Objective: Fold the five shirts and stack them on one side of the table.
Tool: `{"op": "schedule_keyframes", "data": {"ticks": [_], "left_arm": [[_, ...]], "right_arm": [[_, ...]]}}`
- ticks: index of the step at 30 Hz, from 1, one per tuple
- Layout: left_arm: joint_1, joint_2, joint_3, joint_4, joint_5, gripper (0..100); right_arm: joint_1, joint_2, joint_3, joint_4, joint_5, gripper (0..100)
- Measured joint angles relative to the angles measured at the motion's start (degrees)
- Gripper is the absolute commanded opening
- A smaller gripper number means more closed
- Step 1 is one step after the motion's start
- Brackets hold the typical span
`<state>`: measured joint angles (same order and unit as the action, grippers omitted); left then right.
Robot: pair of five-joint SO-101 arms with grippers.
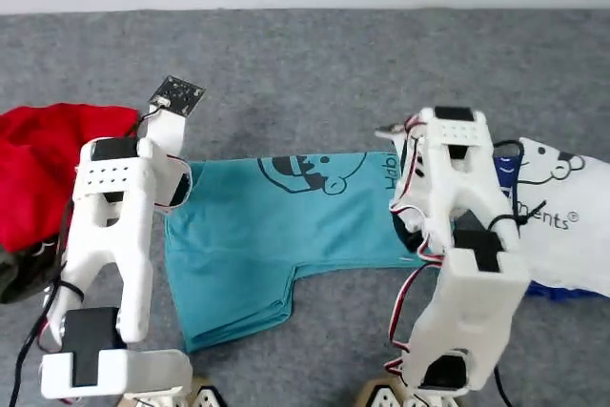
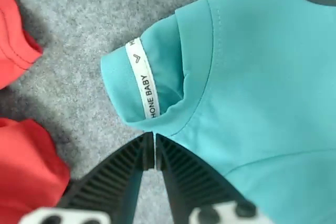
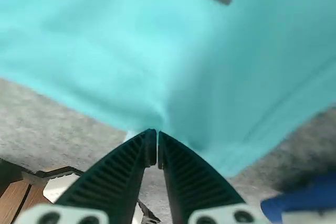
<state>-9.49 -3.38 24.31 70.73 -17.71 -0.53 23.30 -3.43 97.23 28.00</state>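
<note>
A teal shirt (image 1: 276, 235) with a dark print lies partly folded in the middle of the grey mat. My left gripper (image 1: 179, 188) is at the shirt's left upper corner. In the left wrist view it (image 2: 151, 142) is shut and empty over the teal hem (image 2: 173, 124), just below a sleeve fold with a white label (image 2: 143, 80). At the shirt's right edge my right gripper (image 1: 412, 231) is also shut on teal cloth (image 3: 173, 51), its fingertips (image 3: 153, 136) pinching a raised fold.
A red shirt (image 1: 43, 164) lies bunched at the left edge, with a dark garment (image 1: 19, 278) below it. At the right a white shirt (image 1: 562, 212) rests over a blue one (image 1: 553, 290). The mat's far half is bare grey.
</note>
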Motion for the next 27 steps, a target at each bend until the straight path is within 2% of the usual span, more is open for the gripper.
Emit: {"op": "schedule_keyframes", "data": {"ticks": [7,17,23,27], "left_arm": [[-5.6,0.0,-3.3,4.7,0.0,1],[-12.6,0.0,-4.3,5.5,0.0,1],[-22.8,-0.3,-4.9,5.5,0.0,1],[-30.1,-5.7,-4.8,5.5,0.1,1]], "right_arm": [[-12.5,-10.8,-2.5,3.1,-1.0,1.0],[-31.1,-4.7,-2.5,-2.1,-8.4,1.0],[-39.3,-1.2,-2.5,-7.5,-11.4,1.0],[-42.5,-1.2,-2.5,-7.7,-11.8,1.0]]}}
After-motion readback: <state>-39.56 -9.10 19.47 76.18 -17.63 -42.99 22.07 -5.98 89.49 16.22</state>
